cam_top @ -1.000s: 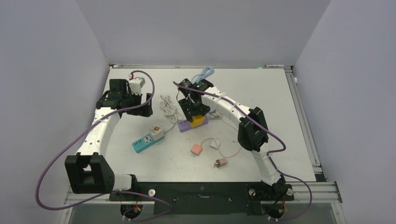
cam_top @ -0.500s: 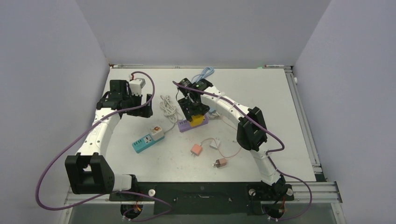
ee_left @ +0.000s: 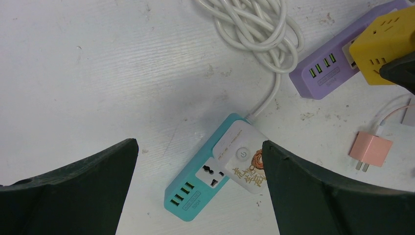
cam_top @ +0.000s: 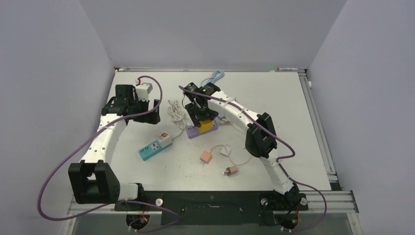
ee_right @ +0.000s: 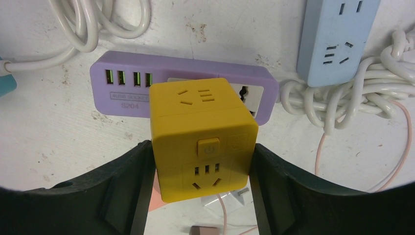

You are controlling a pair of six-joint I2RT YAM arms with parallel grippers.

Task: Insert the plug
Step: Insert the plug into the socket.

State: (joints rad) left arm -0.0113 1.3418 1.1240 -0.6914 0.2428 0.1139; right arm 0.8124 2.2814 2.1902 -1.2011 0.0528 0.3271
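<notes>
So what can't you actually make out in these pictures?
- Prongs of the yellow plastic cube adapter, and whether they sit in the purple plastic power strip: hidden by the cube's own body, right wrist view.
- Same cube, top view: partly covered by the right arm.
- Left wrist view: cube cut off by the right edge.
- Printed text on the teal plastic power strip: too small.

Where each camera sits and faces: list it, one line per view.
Top external: above, behind the bases, facing down at the table; both arms show.
Left wrist: looks down on the teal strip; left fingers open at bottom.
Right wrist: looks down on the yellow cube between right fingers.
Shared: all three show yellow cube and purple strip.
</notes>
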